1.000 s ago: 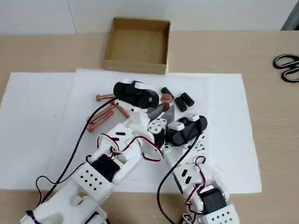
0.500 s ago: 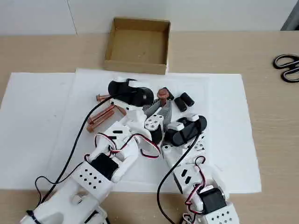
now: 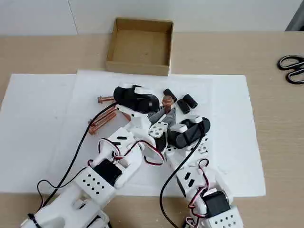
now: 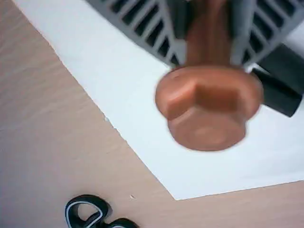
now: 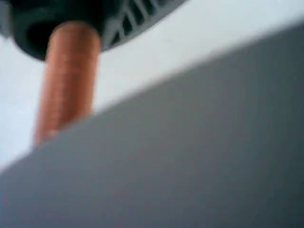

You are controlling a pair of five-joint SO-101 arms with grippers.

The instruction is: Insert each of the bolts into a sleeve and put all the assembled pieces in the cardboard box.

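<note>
A copper bolt (image 3: pixel 167 101) stands head-up over the white paper, held in my left gripper (image 3: pixel 160 113). In the left wrist view its hexagonal head (image 4: pixel 209 104) looms close, and the shaft runs up between ribbed grey fingers (image 4: pixel 137 23). My right gripper (image 3: pixel 171 117) meets it from the near side. The right wrist view shows the threaded shaft (image 5: pixel 66 80) entering a black sleeve (image 5: pixel 28 23), which that gripper appears to hold. The cardboard box (image 3: pixel 138 67) sits at the back with nothing inside.
Several loose copper bolts (image 3: pixel 102 121) lie left of the arms, with one more (image 3: pixel 105 99) farther back. Loose black sleeves (image 3: pixel 187 102) lie just right of the held bolt. Scissors (image 3: pixel 292 66) rest at the table's right edge. White paper (image 3: pixel 228 142) covers the work area.
My left gripper shifted the bolt back and left, then returned it to about where it began. The right arm stayed still.
</note>
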